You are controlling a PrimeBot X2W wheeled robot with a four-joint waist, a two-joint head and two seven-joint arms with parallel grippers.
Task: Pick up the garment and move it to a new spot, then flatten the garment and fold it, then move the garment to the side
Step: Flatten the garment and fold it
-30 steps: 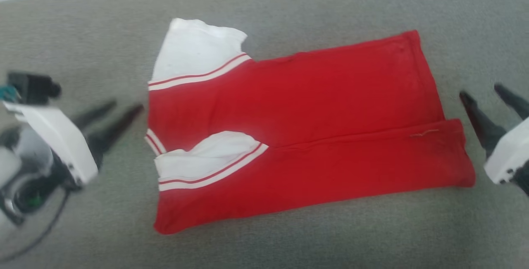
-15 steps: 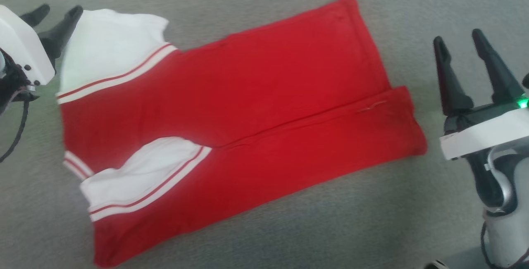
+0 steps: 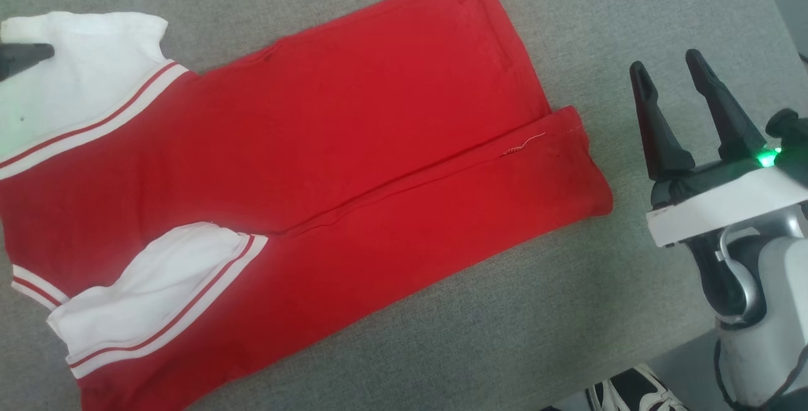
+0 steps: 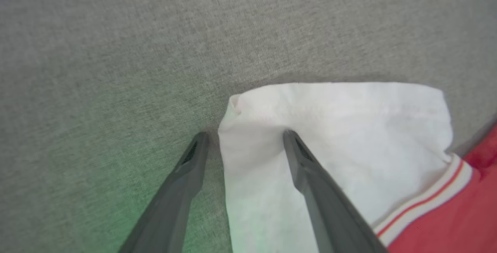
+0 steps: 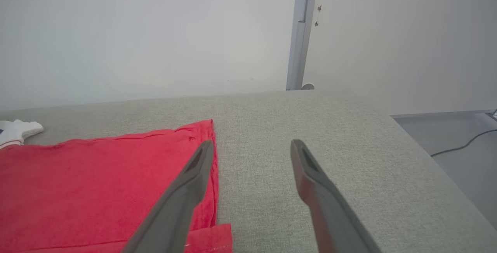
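Straddling the garment's (image 3: 379, 146) upper-left sleeve (image 4: 349, 128) edge, my open left gripper (image 4: 245, 133) has just arrived; my right gripper (image 3: 665, 61) waits open, so I judge the fold comes next.

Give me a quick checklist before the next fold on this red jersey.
1. The garment flat, near side folded in: ok.
2. Jaws of left gripper open: ok.
3. Jaws of right gripper open: ok.
4. Edge of white sleeve between left jaws: ok.
5. Left jaws touching fabric: cannot tell.
6. Right jaws over the hem: not ok, they stand beside it above the grey surface.
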